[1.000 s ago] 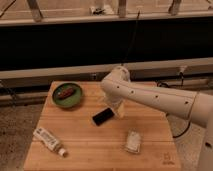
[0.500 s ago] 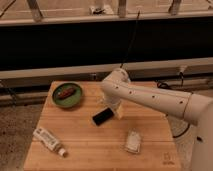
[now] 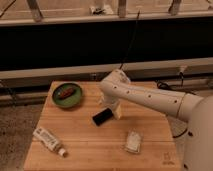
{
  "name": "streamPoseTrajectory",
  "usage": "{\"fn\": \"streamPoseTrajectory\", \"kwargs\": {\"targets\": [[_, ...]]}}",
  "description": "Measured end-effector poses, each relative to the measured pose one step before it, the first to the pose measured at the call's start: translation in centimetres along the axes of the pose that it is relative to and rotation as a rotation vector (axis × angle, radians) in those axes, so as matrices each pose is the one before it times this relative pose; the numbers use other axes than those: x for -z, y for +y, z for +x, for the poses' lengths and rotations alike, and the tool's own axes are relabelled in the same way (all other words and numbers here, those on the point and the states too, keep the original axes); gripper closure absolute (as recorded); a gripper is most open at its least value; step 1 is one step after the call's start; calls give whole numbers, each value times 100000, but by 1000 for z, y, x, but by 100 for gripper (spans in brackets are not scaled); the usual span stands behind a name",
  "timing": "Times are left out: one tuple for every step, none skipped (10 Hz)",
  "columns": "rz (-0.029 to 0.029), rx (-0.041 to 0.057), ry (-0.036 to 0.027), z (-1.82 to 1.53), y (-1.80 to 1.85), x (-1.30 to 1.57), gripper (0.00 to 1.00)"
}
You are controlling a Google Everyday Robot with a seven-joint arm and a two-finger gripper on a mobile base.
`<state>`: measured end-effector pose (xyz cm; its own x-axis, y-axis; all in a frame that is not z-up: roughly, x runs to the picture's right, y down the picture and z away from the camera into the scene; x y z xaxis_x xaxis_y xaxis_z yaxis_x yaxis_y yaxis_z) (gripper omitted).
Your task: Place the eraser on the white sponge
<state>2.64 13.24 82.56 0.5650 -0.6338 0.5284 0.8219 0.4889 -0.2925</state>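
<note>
Gripper: your gripper [image 3: 113, 110] sits low over the middle of the tabletop, at the eraser's right end.
Grip: you cannot tell whether it is open or closed.
Eraser: the black eraser [image 3: 102, 118] lies mid-table.
White sponge: the white sponge [image 3: 133, 141] lies near the front edge, right of centre, apart from the eraser.
Green plate: the green plate [image 3: 56, 97] is near the back-left corner.
Tube: the tube [image 3: 48, 139] is near the front-left corner.

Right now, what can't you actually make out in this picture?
Camera view:
- What the reddish-brown thing in the green bowl is: too small to tell.
- The printing on the white tube: too small.
- The robot's body: cut off by the right edge.
</note>
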Motion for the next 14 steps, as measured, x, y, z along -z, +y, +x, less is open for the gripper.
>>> {"fn": "streamPoseTrajectory", "kwargs": {"targets": [[-736,1187,-843,-159,-120,-812,20],[-517,1760,-619,-192,-352,-763,20],[-230,1194,-57,83,-190,-367,20],[-400,1076,-553,13,-82,-458,20],[-791,1271,-445,-92,-112,-437,20],[-609,1051,-261,-149,-114,-365,20],[-404,778,-139,-53,-54,-255,20],[-653,1163,-329,-9,-74,-464,20],[-477,753,-181,-4,-87,-196,20],[-631,840,-320,-68,-83,-285,20],[-632,601,-264,-63,-167,-261,20],[-497,87,-93,5,-38,-165,20],[-278,5,-124,7,-26,-117,20],[-343,99,-234,-15,-61,-133,20]]}}
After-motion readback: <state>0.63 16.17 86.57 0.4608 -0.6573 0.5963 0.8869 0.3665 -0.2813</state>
